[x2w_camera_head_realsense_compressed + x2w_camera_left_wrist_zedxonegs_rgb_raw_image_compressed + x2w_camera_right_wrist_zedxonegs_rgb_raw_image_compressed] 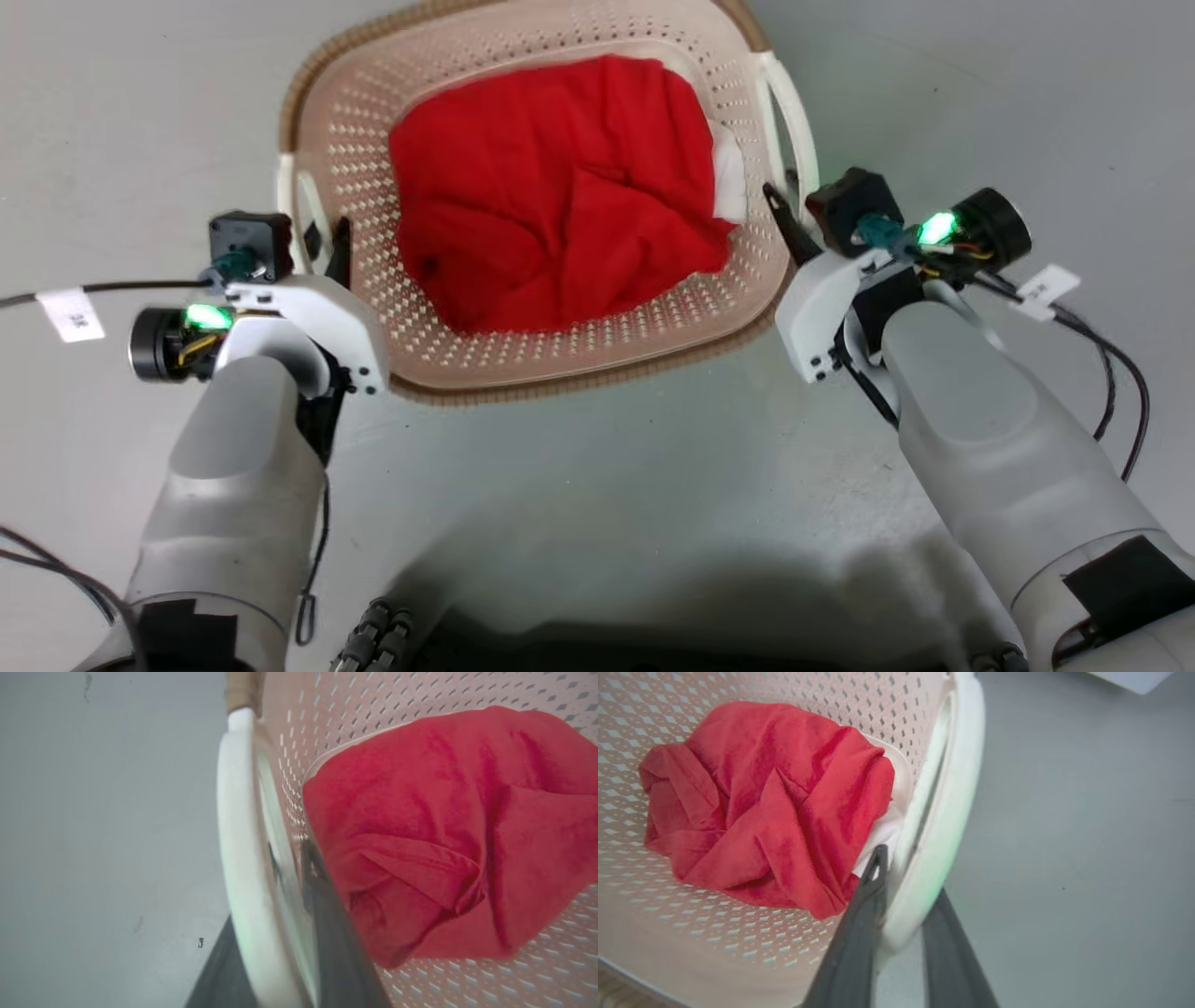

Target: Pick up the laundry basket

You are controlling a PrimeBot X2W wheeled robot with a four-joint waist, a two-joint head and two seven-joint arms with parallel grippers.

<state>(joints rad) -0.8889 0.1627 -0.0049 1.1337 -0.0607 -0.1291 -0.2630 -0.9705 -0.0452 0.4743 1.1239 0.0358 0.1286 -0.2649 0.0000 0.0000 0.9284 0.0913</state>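
While a red cloth [560, 187] lies inside it, the laundry basket [560, 353] rests between the arms: the left gripper [327, 245] pinches its left white handle [289, 201], the right gripper [789, 224] its right white handle [794, 112], fingers narrowly straddling each

A crumpled red cloth [560, 196] lies in a loose heap, its folds and creases running across the middle. A bit of white fabric [730, 177] peeks out from under its right edge. All around is a smooth, pale grey floor [597, 467], faintly glossy, with a small dark speck [200, 942] seen in the left wrist view.
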